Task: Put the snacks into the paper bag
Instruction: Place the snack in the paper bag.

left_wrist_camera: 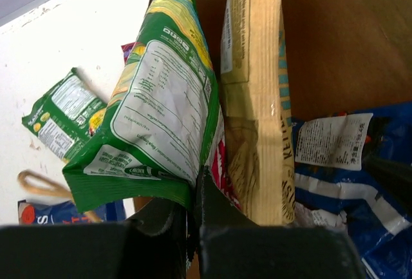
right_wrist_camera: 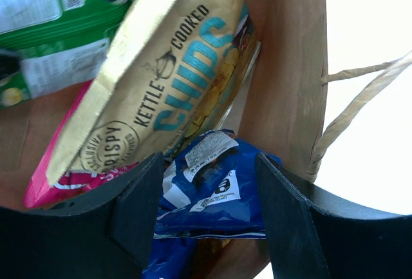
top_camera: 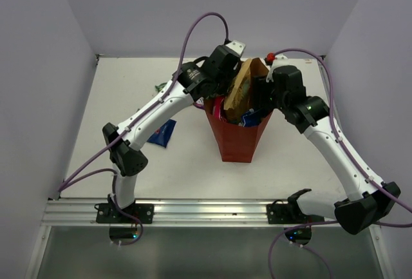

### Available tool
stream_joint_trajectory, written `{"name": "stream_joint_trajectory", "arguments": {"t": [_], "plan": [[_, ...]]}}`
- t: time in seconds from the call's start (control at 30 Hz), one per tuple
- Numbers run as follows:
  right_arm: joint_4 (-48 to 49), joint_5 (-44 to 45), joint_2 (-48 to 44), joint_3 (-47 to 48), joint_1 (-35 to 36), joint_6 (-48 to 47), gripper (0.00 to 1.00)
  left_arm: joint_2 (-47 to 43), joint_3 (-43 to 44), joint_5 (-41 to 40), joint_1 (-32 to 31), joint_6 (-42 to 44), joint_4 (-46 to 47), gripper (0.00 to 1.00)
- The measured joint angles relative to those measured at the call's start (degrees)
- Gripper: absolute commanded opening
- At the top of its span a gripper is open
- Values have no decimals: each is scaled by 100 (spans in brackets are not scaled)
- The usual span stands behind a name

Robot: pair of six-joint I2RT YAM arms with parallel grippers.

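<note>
Packet (left_wrist_camera: 161, 111), green, pinched in left pincer (left_wrist_camera: 195, 202), at paper bag (top_camera: 238, 142) mouth

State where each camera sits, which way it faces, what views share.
Top external: above and behind the robot, looking down at the paper bag; left arm and right arm show.
Left wrist: looks into the bag past the left gripper, shut on a green packet.
Right wrist: looks into the bag through the open right gripper.
Shared: both wrist views show the tan chips packet.
</note>
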Motion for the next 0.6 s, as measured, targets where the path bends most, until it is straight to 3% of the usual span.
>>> {"name": "stream_joint_trajectory", "arguments": {"t": [0.03, 0.17, 0.23, 0.37, 0.47, 0.6], "plan": [[2, 0, 0, -9, 0, 0, 63, 96, 87, 2, 0, 0, 0, 1], [9, 0, 0, -26, 0, -2, 63, 358, 280, 31, 0, -4, 2, 24], [13, 0, -2, -28, 0, -2, 63, 411, 282, 59, 0, -15, 4, 25], [15, -2, -2, -28, 0, -2, 63, 433, 293, 109, -9, -17, 4, 22], [15, -2, -2, -28, 0, -2, 63, 433, 326, 243, -9, -33, -7, 1], [15, -2, -2, -28, 0, -2, 63, 435, 424, 487, -9, -50, -136, 0]]}}
